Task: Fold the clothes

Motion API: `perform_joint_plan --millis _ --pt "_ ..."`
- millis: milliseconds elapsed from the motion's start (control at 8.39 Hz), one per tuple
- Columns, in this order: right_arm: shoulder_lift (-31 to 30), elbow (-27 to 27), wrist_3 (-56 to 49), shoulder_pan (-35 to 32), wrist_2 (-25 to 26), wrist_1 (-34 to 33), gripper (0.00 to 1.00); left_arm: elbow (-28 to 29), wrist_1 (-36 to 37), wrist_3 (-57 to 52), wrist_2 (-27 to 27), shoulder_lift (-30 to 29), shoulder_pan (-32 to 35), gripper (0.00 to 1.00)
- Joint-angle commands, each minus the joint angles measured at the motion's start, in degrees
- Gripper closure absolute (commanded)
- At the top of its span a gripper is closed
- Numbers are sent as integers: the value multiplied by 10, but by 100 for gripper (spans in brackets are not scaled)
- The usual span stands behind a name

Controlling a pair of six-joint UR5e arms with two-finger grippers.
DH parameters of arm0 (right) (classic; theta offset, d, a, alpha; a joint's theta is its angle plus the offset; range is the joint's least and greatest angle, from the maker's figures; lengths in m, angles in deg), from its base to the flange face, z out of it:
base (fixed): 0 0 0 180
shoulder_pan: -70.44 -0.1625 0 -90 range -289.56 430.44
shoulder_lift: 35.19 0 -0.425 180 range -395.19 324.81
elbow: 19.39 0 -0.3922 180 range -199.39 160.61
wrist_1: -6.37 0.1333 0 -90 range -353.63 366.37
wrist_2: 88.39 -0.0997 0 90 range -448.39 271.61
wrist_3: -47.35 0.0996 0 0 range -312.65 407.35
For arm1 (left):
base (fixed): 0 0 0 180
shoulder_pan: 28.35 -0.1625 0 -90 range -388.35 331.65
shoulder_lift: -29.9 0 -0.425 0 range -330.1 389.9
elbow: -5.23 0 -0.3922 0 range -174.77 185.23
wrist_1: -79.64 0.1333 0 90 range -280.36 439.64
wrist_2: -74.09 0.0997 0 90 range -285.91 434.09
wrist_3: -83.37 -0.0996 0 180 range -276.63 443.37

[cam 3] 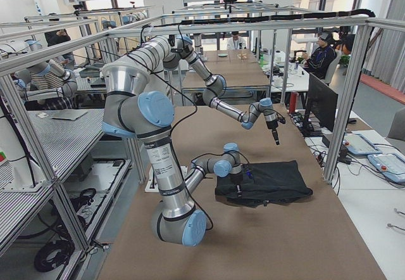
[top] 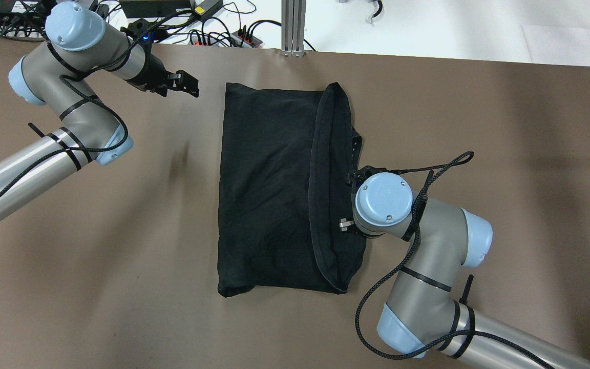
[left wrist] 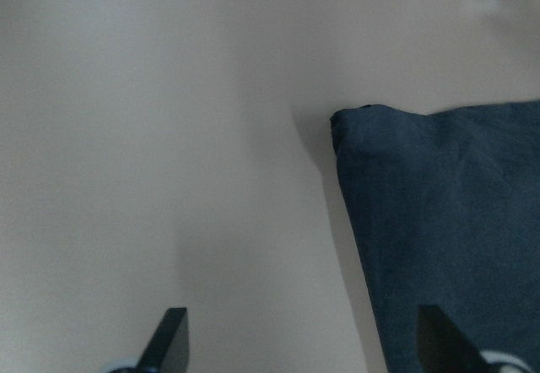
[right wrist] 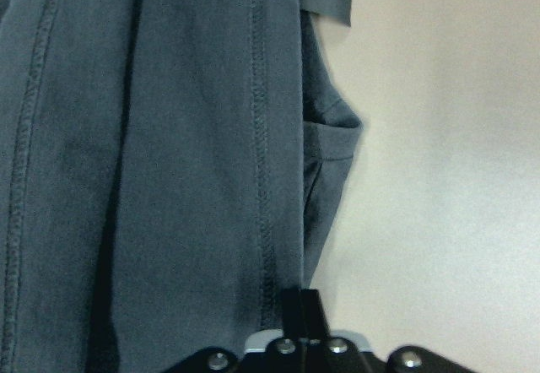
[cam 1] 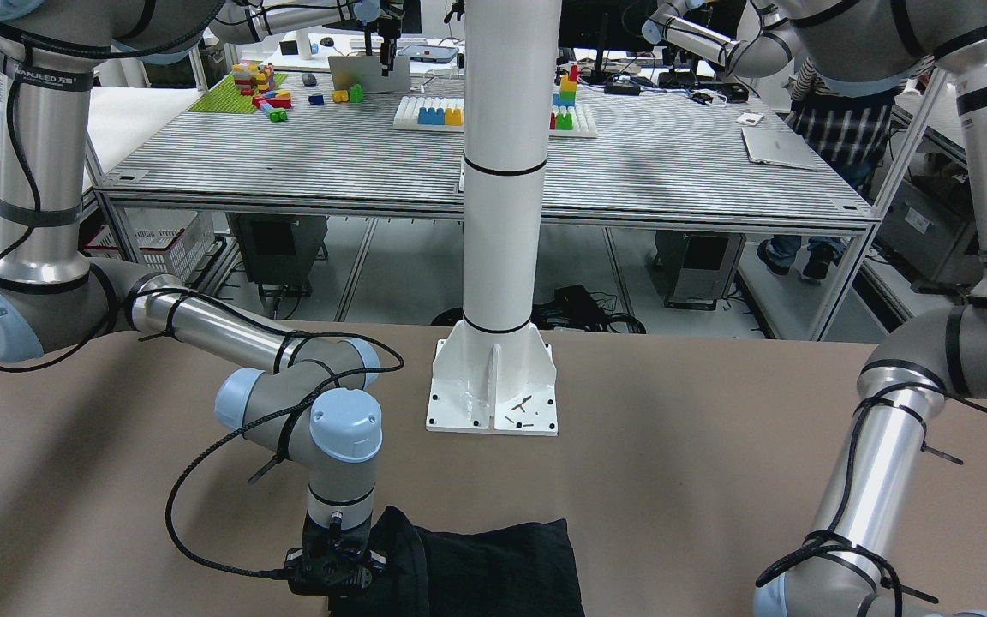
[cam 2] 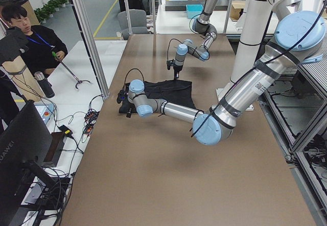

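Fold in hand: my right pincer [right wrist: 301,301] pinched shut on black cloth [top: 269,195] hem, flap raised. Left pincer [left wrist: 301,332] wide open, empty, cloth corner just ahead. Next, likely: let go of flap.

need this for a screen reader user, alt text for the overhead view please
A black cloth lies on a brown table, its right edge folded over and pinched by the right gripper. The left gripper hovers open off the cloth's upper left corner.
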Motion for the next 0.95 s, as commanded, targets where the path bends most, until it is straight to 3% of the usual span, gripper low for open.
perform_joint_plan --millis 0,477,834 --pt "16 -2 3 -3 -5 2 6 -21 0 3 0 13 0 5" --pt "94 -2 26 25 -6 -60 7 -20 0 3 0 14 0 5" --pt "94 0 -23 75 47 -61 23 -21 0 2 0 21 -6 5"
